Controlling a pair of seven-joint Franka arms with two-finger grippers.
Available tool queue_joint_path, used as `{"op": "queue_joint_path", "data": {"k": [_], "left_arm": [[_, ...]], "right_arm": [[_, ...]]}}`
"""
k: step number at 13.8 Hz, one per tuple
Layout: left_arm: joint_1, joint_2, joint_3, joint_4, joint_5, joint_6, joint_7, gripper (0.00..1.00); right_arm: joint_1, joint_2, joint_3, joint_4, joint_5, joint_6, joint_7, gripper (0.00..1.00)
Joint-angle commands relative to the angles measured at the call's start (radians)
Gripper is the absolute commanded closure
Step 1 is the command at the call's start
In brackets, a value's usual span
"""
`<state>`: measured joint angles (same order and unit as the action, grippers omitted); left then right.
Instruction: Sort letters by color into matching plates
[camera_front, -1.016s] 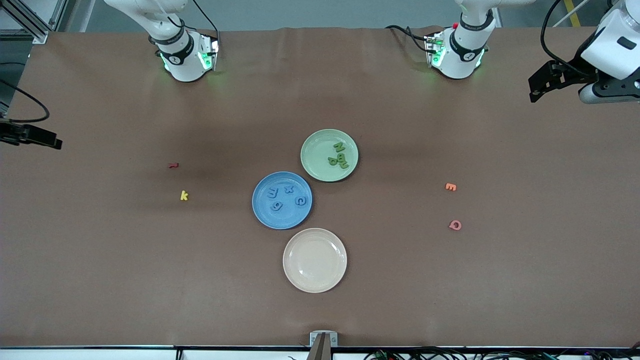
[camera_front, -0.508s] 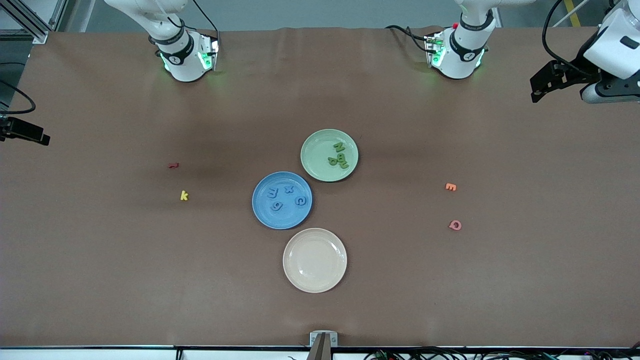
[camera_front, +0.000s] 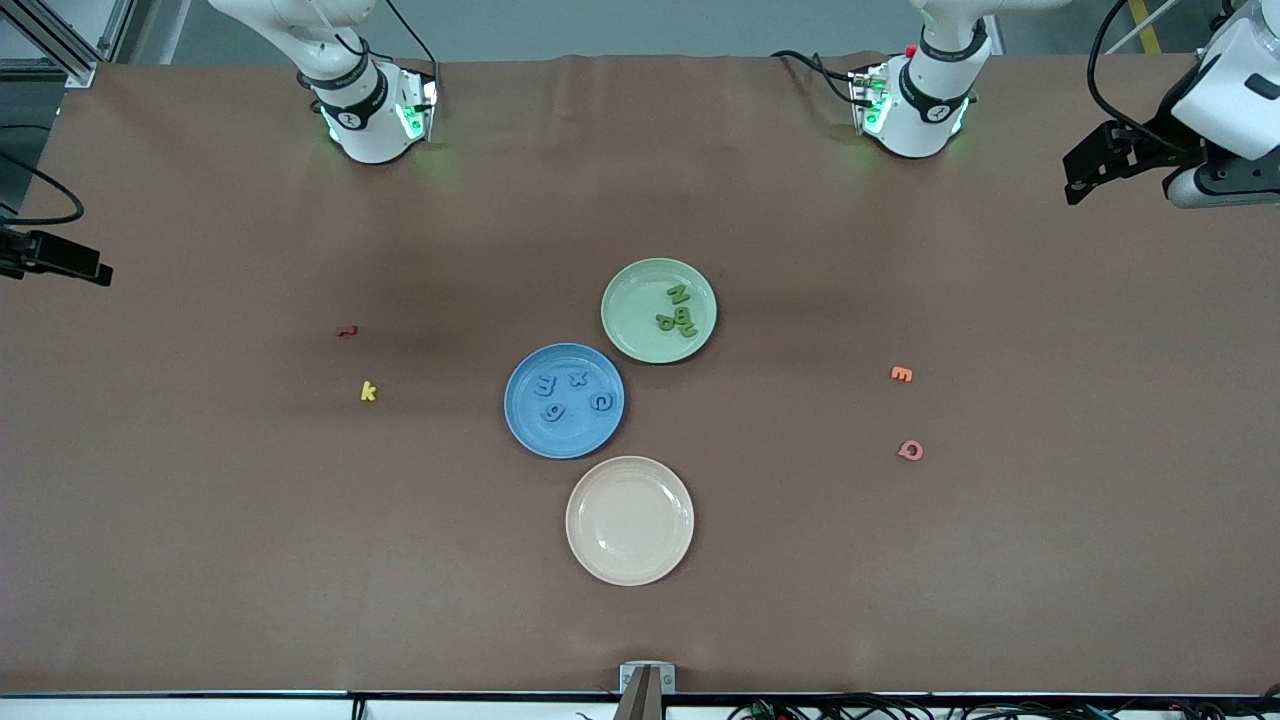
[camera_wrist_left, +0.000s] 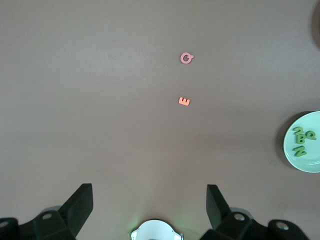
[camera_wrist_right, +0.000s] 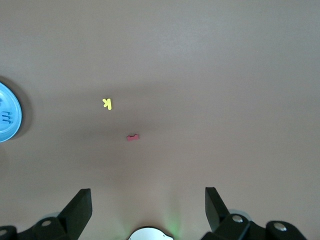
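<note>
While both arms are waiting up high, you're looking at the left gripper (camera_wrist_left: 150, 210) hanging over bare table at its own end, jaws spread wide, gripping nothing. The right gripper (camera_wrist_right: 147, 210) is doing the same at its end. Four blue letters (camera_front: 572, 394) are lying in the blue plate (camera_front: 525, 425), four green letters (camera_front: 679, 309) in the green plate (camera_front: 630, 320), which is sitting just beside it, farther from the front camera. The beige plate (camera_front: 630, 520) is sitting nearest. Yellow k (camera_front: 368, 391), red piece (camera_front: 346, 330), orange E (camera_front: 901, 374) and pink Q (camera_front: 910, 450) are lying loose on the table (camera_front: 200, 520).
</note>
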<state>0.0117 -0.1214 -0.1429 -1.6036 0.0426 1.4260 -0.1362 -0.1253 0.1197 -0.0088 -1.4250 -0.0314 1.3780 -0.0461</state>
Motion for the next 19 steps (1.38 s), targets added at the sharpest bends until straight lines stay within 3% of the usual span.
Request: {"op": "queue_joint_path", "data": {"k": [1,8,13,19], "left_arm": [[0.005,-0.009,-0.004,0.004,0.000,-0.007,0.017,0.00],[0.007,-0.003,0.003,0.013,-0.018,0.022,0.015,0.00],[0.077,-0.004,0.003,0.008,-0.096,0.028,0.018,0.00],[0.065,0.006,-0.036,0.014,0.003,0.028,0.017,0.00]], "right_arm": [[-0.005,-0.029,0.009,-0.002,0.040,-0.037,0.008,0.00],[0.021,-0.135,0.006,-0.069,0.067,-0.043,0.003,0.00],[0.121,-0.182,-0.059,-0.132,0.039,-0.002,0.008,0.00],[0.115,-0.242,-0.059,-0.160,0.042,-0.002,0.009,0.00]]}}
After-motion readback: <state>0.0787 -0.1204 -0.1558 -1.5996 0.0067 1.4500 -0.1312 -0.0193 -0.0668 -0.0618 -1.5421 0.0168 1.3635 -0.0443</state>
